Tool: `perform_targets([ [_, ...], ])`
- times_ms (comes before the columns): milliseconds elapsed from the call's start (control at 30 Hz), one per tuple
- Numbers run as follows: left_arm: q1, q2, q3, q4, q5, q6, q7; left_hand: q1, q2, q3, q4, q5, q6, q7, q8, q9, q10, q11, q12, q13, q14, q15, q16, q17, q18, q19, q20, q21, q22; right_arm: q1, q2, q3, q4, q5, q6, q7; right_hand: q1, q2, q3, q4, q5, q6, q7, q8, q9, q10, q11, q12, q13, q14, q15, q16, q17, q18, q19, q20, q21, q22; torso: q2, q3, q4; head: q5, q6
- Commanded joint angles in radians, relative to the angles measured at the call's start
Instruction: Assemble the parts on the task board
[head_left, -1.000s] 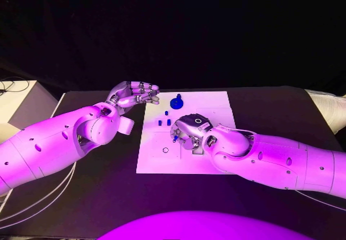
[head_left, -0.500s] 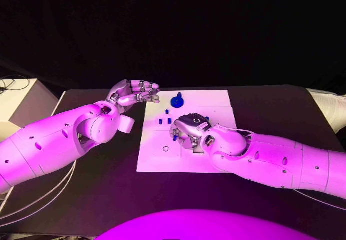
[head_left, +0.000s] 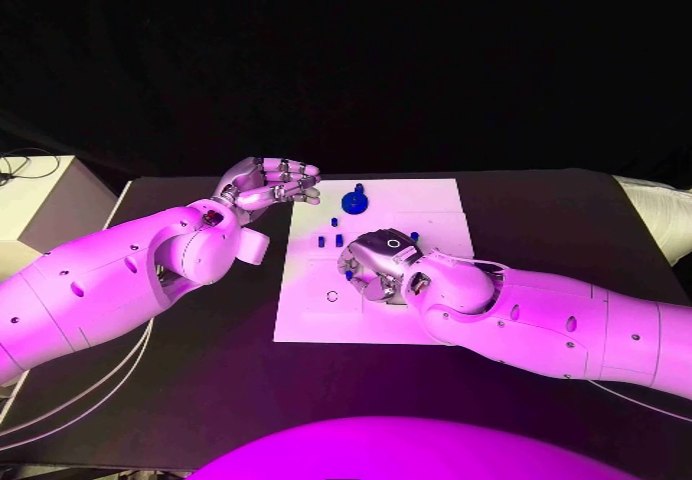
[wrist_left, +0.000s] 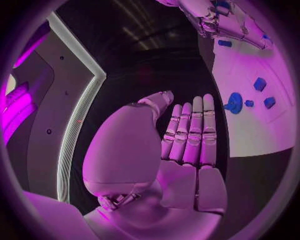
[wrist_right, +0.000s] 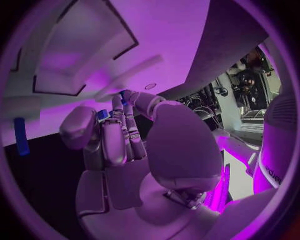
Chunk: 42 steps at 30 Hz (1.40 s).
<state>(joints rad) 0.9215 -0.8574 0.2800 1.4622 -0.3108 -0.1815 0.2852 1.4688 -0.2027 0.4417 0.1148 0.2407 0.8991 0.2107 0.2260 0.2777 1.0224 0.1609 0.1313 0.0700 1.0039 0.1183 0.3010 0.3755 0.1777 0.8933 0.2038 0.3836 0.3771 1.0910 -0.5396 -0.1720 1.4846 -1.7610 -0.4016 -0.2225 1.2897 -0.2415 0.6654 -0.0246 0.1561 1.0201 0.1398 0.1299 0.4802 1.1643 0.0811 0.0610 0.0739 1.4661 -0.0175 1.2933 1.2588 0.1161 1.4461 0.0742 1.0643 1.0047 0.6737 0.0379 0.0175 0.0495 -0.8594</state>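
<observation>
Board (head_left: 433, 205): right hand (head_left: 378, 262) curls over it, contents unclear, mid-placement by my judgement; left hand (head_left: 271, 185) hovers empty, fingers together; next needs careful alignment.

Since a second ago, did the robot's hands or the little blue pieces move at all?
Hardly. The right hand stays curled over the middle of the task board, perhaps edged slightly forward. The left hand still hovers at the board's far left corner, holding nothing. The blue pieces lie where they were.

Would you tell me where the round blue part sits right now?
In the head view the round blue part sits near the task board's far edge, just right of the left hand.
</observation>
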Motion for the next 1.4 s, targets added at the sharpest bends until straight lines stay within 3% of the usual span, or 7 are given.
perform_targets([
  [33,0.0,0.0,0.001,0.003,0.006,0.013,0.006,0.002,0.003,0.003,0.003,0.006,0.009,0.001,-0.002,-0.001,0.005,0.003,0.005,-0.002,-0.008,-0.001,-0.002,0.001,-0.002,-0.003,0.007,-0.005,-0.002,-0.002,-0.001,-0.001,0.005,0.024,0.015,0.035,-0.003,-0.017,-0.015,0.002,-0.005,-0.017,-0.001,-0.011,-0.005,-0.031,0.005,-0.001,-0.005,0.05,0.012,-0.002,-0.003,-0.005,-0.01,0.007,-0.02,-0.019,0.0,0.0006,0.0006,-0.001,0.0],
  [433,0.0,-0.001,0.001,0.002,0.006,0.015,0.003,0.003,0.004,0.004,0.003,0.006,0.01,0.001,-0.002,-0.001,0.005,0.003,0.005,-0.002,-0.008,-0.001,-0.002,0.002,-0.002,-0.003,0.007,-0.006,-0.002,-0.002,-0.009,-0.002,0.003,0.028,-0.032,0.027,0.016,-0.014,-0.049,0.0,-0.002,-0.047,0.005,-0.032,-0.016,-0.098,0.015,0.006,-0.009,0.035,0.019,-0.028,-0.043,0.01,-0.036,0.017,-0.089,-0.086,0.0,0.0016,-0.0004,-0.002,0.003],
  [667,0.0,-0.001,0.001,0.001,0.006,0.021,0.0,0.003,0.004,0.005,0.003,0.005,0.01,0.001,-0.002,-0.002,0.004,0.004,0.005,-0.002,-0.009,-0.001,-0.002,0.002,-0.002,-0.003,0.007,-0.006,-0.002,-0.002,-0.029,-0.002,0.016,0.028,-0.074,0.024,0.036,-0.007,-0.092,0.0,-0.001,-0.067,0.0,-0.047,-0.026,-0.15,0.022,0.012,-0.009,0.021,0.025,-0.051,-0.078,0.02,-0.055,0.024,-0.143,-0.135,0.0,0.0013,0.0004,-0.004,0.007],
  [867,0.0,0.0,0.001,-0.003,0.006,0.024,0.001,0.003,0.003,0.005,0.004,0.005,0.01,0.001,-0.002,-0.002,0.002,0.004,0.005,-0.003,-0.01,0.0,-0.003,0.002,-0.002,-0.004,0.008,-0.008,-0.003,0.003,-0.064,0.002,0.038,0.067,-0.106,0.038,0.046,0.007,-0.124,0.012,0.003,-0.071,0.002,-0.052,-0.033,-0.134,0.017,0.049,-0.002,0.029,0.022,-0.03,-0.066,0.015,-0.038,0.023,-0.115,-0.103,-0.001,0.0008,-0.0009,-0.008,0.013],
  [1067,0.0,-0.001,0.001,-0.007,0.006,0.019,0.007,0.005,0.002,0.016,0.007,0.005,0.014,-0.01,-0.005,-0.004,0.045,-0.008,0.024,0.001,-0.009,-0.005,0.0,0.006,-0.001,-0.004,0.008,-0.018,-0.008,0.043,-0.12,0.017,0.045,0.166,-0.072,0.077,0.041,0.003,-0.112,0.021,0.01,-0.06,0.008,-0.049,-0.036,-0.092,0.009,0.076,0.0,0.039,0.015,-0.003,-0.044,0.0,-0.006,0.017,-0.038,-0.023,-0.001,0.0003,-0.0009,-0.013,0.025],
  [1267,0.0,-0.002,0.001,-0.011,0.005,0.02,0.015,0.005,0.0,0.024,0.01,0.005,0.018,-0.02,-0.004,-0.004,0.052,-0.012,0.016,-0.002,0.008,-0.011,-0.003,0.01,0.001,0.0,0.007,-0.022,-0.009,0.103,-0.188,0.027,0.045,0.225,0.015,0.107,0.03,-0.006,-0.106,0.03,0.011,-0.055,0.005,-0.048,-0.038,-0.066,0.004,0.085,0.001,0.044,0.011,0.013,-0.032,-0.006,0.006,0.013,-0.005,0.012,-0.001,-0.0008,-0.0019,-0.016,0.035],
  [1400,0.0,-0.001,0.0,-0.013,0.004,0.022,0.017,0.006,-0.002,0.028,0.01,0.004,0.019,-0.021,-0.004,-0.004,0.056,-0.014,0.01,-0.003,0.02,-0.014,-0.005,0.011,0.003,0.009,0.004,-0.019,-0.007,0.122,-0.214,0.03,0.041,0.205,0.055,0.11,0.027,-0.013,-0.108,0.032,0.011,-0.053,0.003,-0.047,-0.038,-0.063,0.002,0.085,0.001,0.045,0.01,0.016,-0.031,-0.006,0.007,0.012,-0.002,0.015,0.0,0.0004,-0.0027,-0.015,0.039],
])
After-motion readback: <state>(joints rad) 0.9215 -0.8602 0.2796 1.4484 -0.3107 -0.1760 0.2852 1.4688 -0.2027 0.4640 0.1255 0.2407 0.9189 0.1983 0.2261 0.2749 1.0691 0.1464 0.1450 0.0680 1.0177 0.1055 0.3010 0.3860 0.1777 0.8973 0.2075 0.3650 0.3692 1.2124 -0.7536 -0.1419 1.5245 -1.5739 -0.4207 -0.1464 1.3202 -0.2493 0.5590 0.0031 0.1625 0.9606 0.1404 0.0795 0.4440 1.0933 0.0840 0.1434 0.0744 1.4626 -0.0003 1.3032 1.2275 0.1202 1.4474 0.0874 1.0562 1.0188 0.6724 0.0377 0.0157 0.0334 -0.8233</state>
